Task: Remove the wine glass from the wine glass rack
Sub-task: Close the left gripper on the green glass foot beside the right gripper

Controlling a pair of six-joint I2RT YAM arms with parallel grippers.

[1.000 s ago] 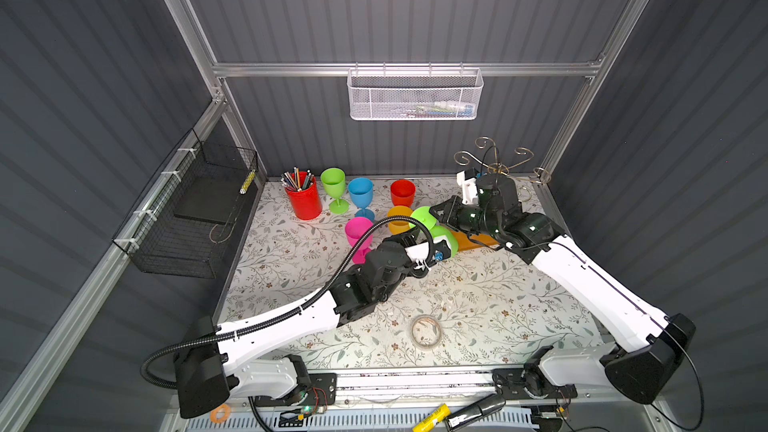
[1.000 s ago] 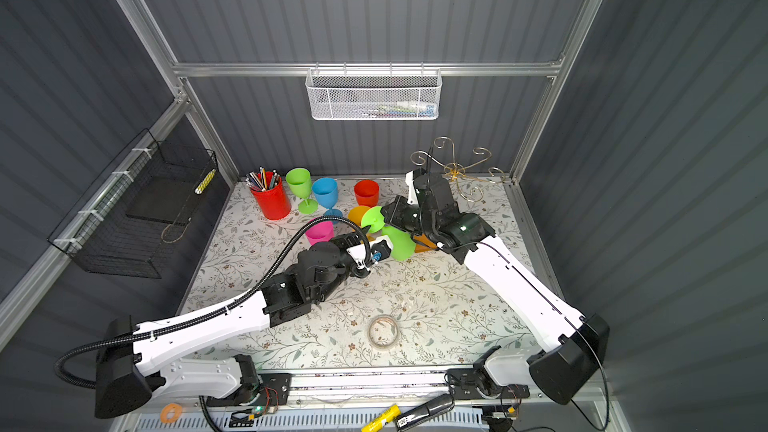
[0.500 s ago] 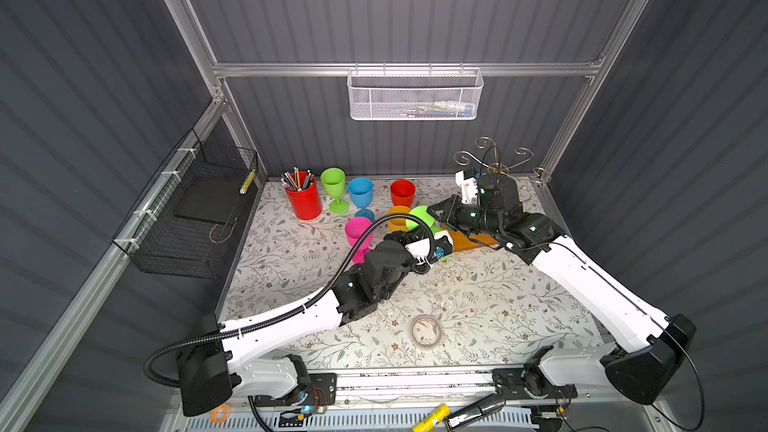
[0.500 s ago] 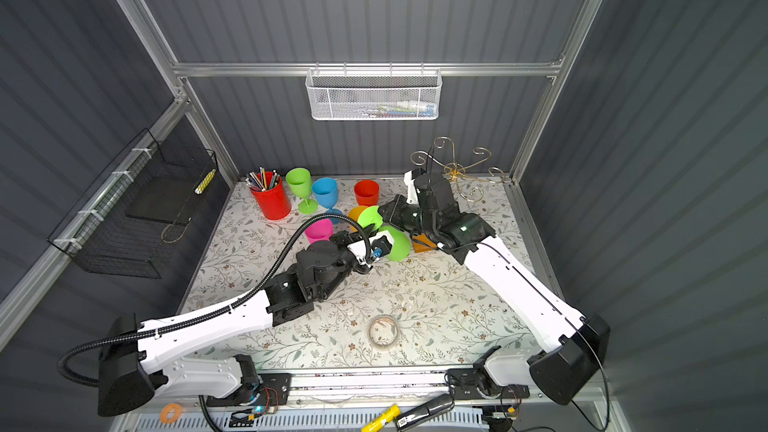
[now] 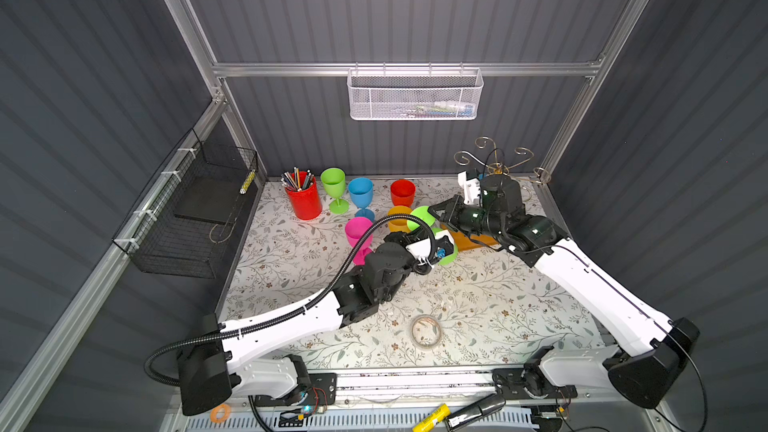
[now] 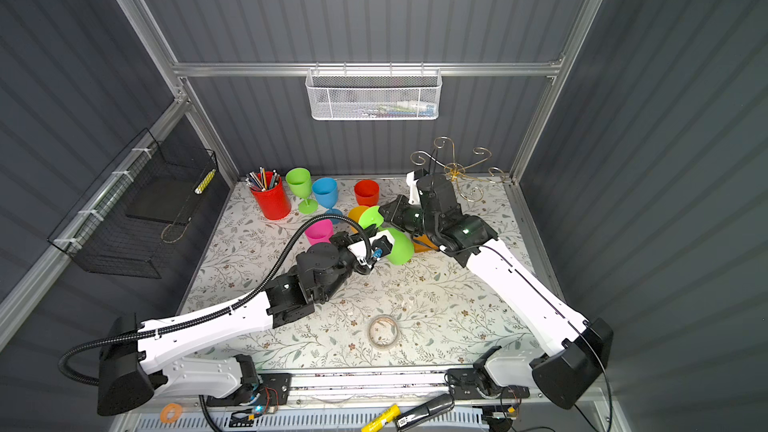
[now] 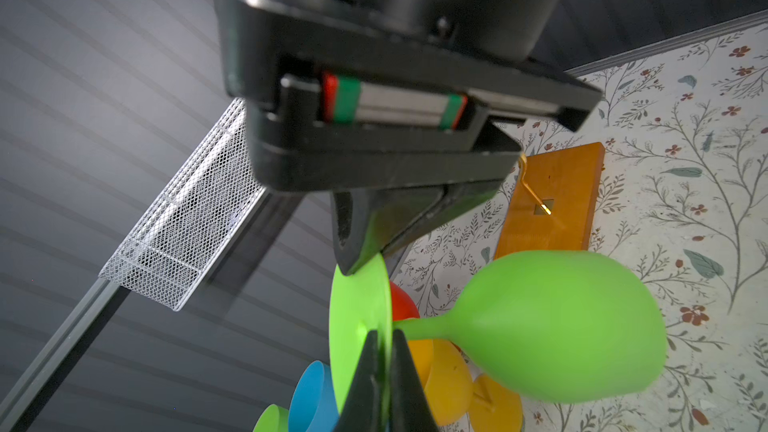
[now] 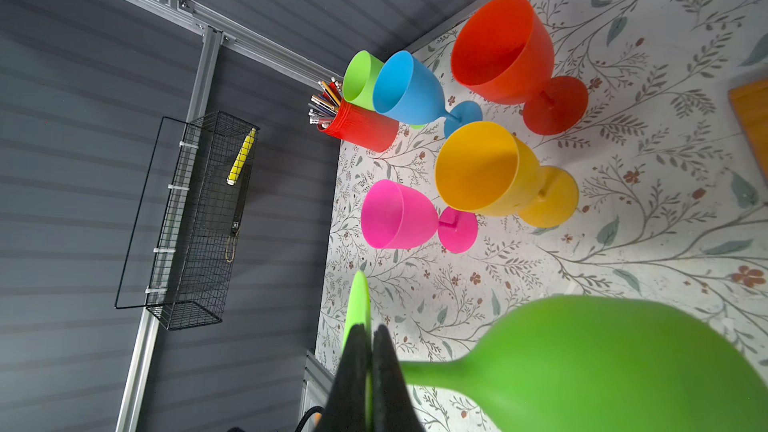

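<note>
Your left gripper has clamped onto the foot of the green wine glass. Only the left wrist view shows both grips: the right gripper pinches the same foot.

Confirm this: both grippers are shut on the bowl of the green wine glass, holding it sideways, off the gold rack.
Wrong part: the left gripper and right gripper are shut on the flat foot of the green wine glass, not its bowl, as both wrist views show. It is held sideways, off the gold rack.
</note>
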